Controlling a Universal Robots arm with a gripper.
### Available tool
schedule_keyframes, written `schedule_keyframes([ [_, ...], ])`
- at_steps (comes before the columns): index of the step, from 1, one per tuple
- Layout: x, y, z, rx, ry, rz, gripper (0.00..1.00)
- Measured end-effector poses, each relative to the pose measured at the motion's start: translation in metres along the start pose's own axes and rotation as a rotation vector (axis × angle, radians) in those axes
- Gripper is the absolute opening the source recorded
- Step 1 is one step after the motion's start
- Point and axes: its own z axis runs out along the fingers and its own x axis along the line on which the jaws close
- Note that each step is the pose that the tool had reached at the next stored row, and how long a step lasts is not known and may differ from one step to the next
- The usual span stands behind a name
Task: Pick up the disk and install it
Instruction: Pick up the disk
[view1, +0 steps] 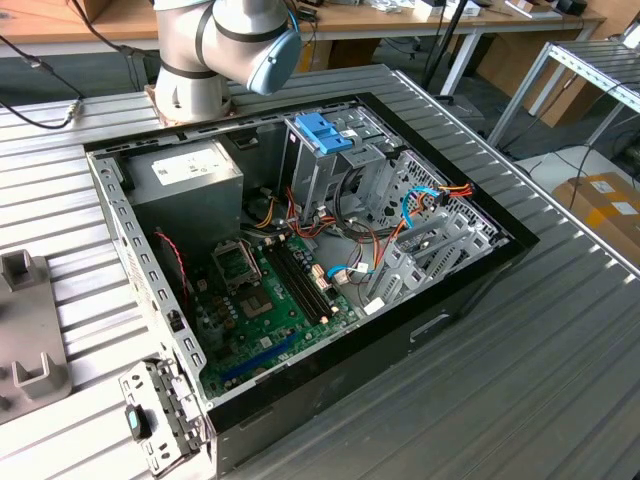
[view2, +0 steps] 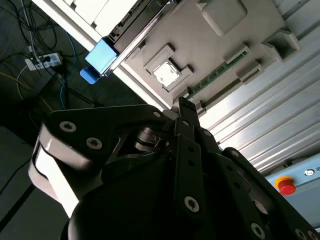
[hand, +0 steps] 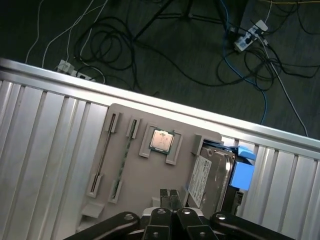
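Observation:
The disk (hand: 212, 176), grey metal with a white label and bright blue rails (hand: 244, 169), rests in a slot at one end of a grey parts tray (hand: 125, 115). In the second wrist view its blue rail (view2: 100, 60) sticks out past the tray edge. My gripper (hand: 169, 194) hovers above the tray, over the middle, beside the disk and apart from it. Its two black fingers (view2: 186, 112) stand pressed together, shut, with nothing between them. The exterior view has the open computer case (view1: 300, 260) on the ribbed metal table.
The tray also holds a processor chip (hand: 161, 141) and a memory stick (hand: 124, 160). Inside the case stand a drive cage with a blue bracket (view1: 325, 132), a grey power-supply box (view1: 190, 172) and loose cables. A red stop button (view2: 286, 185) is near. Cables lie on the floor.

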Motion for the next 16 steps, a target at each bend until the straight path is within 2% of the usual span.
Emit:
schedule_keyframes([
  [11, 0.0002, -0.0002, 0.0061, 0.0053, -0.0095, 0.221, 0.1],
  [14, 0.0002, -0.0003, 0.0071, 0.0079, -0.0255, 0.259, 0.1],
  [16, 0.0002, -0.0004, 0.0084, 0.0095, -0.0314, 0.297, 0.1],
])
